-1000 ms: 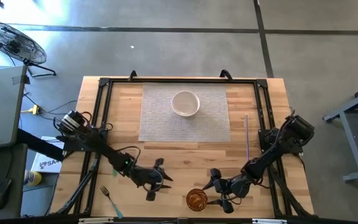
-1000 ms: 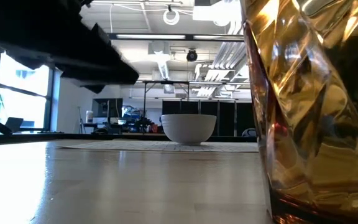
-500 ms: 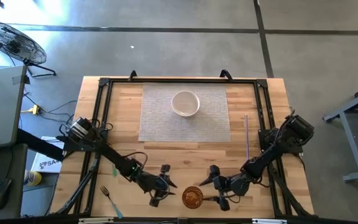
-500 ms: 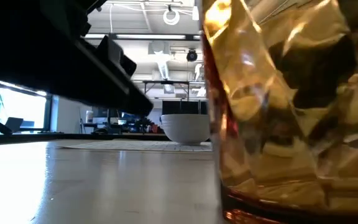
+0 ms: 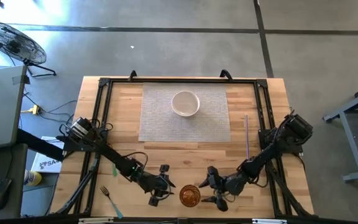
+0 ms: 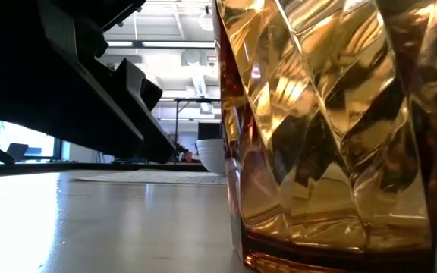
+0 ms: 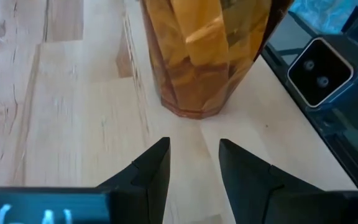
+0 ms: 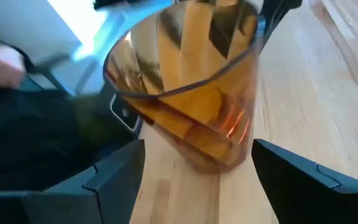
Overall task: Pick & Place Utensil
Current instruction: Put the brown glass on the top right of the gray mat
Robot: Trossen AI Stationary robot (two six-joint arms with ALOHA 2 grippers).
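amber faceted glass [image 5: 189, 196] is standing upright at the table's [image 5: 185, 155] near edge, between the two grippers. right gripper [image 5: 213, 190] is reaching with fingers [image 8: 303, 180] spread wide, the glass just ahead between them, untouched. left gripper [image 5: 162, 185] is facing the glass, fingers [image 7: 154, 168] narrowly parted. fork [image 5: 110, 198] is lying well apart behind the left fingers.

floor [image 5: 166, 43]: grey concrete | fan [image 5: 11, 40]: standing far-left | ceiling lights [image 6: 180, 44]: on
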